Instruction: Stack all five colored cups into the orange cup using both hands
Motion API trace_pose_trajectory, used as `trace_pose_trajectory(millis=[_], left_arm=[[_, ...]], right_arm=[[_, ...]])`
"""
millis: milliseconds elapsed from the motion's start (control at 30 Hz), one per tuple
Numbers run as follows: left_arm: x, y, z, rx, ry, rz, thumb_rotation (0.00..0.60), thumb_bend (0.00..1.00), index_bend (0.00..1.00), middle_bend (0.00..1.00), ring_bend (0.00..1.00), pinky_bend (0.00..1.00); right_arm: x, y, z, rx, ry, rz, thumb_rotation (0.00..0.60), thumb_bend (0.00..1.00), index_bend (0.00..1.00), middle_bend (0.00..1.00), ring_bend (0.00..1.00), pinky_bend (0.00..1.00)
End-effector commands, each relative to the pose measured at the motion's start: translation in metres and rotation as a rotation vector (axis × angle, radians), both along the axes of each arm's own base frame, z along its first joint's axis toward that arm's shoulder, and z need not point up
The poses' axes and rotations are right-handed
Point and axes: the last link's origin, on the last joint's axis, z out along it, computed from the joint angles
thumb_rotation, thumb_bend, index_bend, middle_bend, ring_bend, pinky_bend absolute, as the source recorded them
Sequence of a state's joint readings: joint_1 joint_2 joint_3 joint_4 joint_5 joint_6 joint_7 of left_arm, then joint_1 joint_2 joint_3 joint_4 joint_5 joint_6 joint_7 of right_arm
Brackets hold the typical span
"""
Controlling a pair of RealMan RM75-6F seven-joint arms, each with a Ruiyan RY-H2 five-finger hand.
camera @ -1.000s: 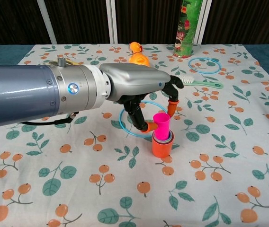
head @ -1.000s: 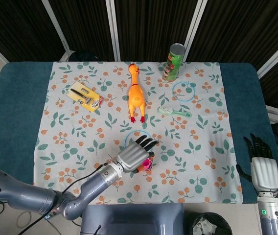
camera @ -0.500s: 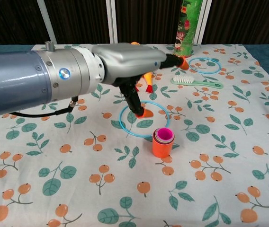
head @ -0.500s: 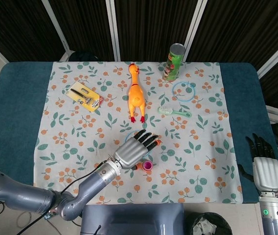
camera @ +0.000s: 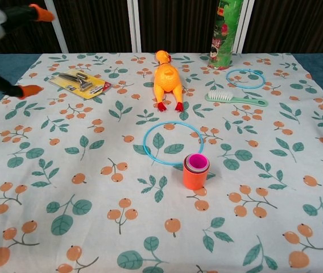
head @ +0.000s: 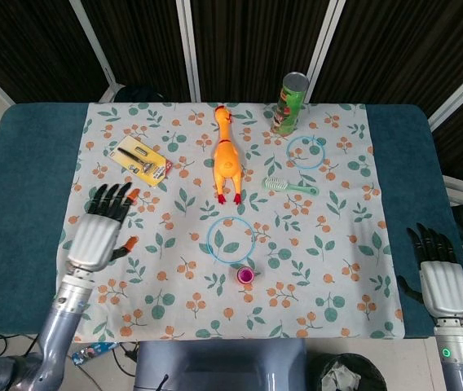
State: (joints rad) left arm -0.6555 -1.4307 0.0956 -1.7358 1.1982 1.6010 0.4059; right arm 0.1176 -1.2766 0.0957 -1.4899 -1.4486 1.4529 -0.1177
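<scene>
Right now I'm holding my left hand [head: 101, 226] spread and empty over the cloth's left side; my right hand [head: 439, 273] is hovering open too. Nested cups are sitting in the orange cup [camera: 195, 176], just below the blue ring [camera: 173, 142].

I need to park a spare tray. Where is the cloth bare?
Free: the near strip in front of the cup stack, and the right side below the brush. Crowded: the far edge, with chicken, can, tool pack.
</scene>
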Motion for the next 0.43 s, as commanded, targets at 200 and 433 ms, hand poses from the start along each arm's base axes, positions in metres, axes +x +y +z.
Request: trace_pose_trajectory(millis=[200,433], left_arm=[[-0.124,-0.047,0.061,0.122,-0.165,0.228,0.600,0.22,0.04,0.00,0.00,0.00],[-0.138,-0.058,0.072,0.143,-0.198,0.264,0.600,0.22,0.07,0.00,0.00,0.00]], right_arm=[[0.004,0.002,-0.001,0.022,0.013,0.008,0.600,0.33,0.04,0.00,0.00,0.09],[0.004,0.004,0.001,0.053,0.017,0.009,0.600,0.33,0.04,0.00,0.00,0.09]])
